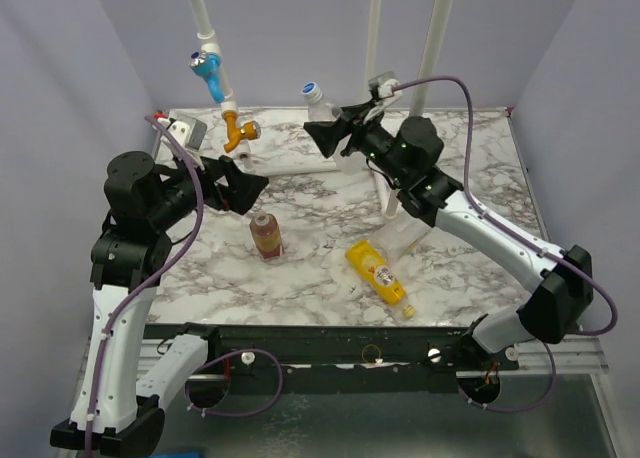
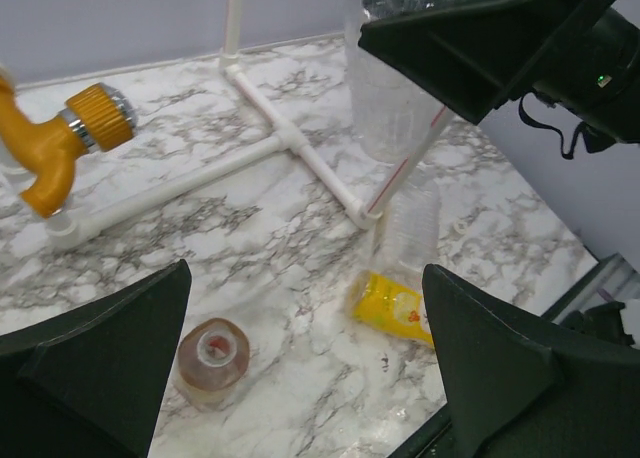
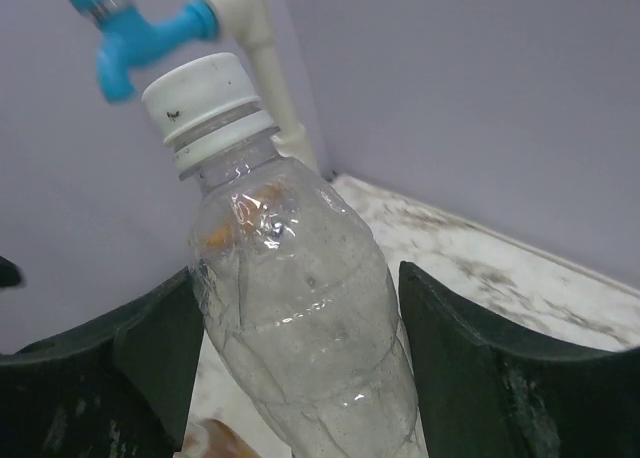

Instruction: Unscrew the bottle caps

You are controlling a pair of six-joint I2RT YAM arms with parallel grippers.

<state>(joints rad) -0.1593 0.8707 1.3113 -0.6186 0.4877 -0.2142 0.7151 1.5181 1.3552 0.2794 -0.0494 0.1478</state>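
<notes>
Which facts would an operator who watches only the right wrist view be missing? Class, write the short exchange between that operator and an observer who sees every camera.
Operator: The right gripper flanks a clear bottle, cap on. Where are the other bottles?
Observer: In the top view, a brown bottle stands upright on the table; a yellow bottle lies on its side nearer the arm bases.
Operator: Is the left gripper helping?
Observer: No. The left gripper is open and empty, high above the table and apart from the clear one.
</notes>
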